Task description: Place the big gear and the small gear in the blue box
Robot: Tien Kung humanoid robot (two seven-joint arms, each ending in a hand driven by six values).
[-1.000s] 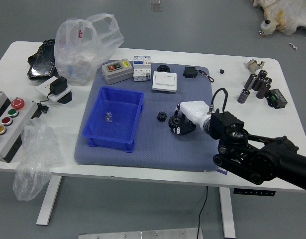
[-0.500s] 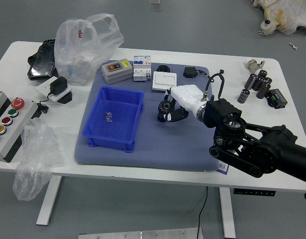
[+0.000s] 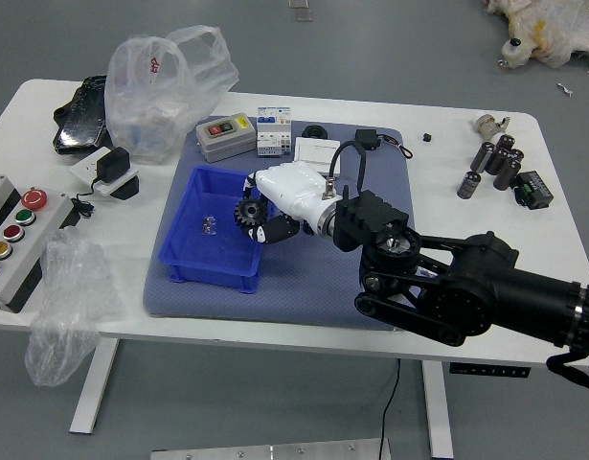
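Reaching in from the right, we bring our right hand (image 3: 294,192) to the right side of the blue box (image 3: 203,257), pinching the big gear (image 3: 248,212) in our fingertips. We see the gear's toothed face turned toward us, above the box, just inside its right wall. Where our hand and arm block the view, we cannot tell where the small gear lies. In the box we have a small shiny piece (image 3: 210,225), apart from the gear. The box stands on a grey-blue mat (image 3: 304,296) on our white table (image 3: 246,329). Along the mat's far side we see a grey device (image 3: 225,138), a white-and-blue module (image 3: 273,131), a black ring (image 3: 314,131) and a white case (image 3: 315,150) partly behind our hand. To our left stands a panel with coloured buttons (image 3: 16,235), a clear bag (image 3: 72,297) beside it.
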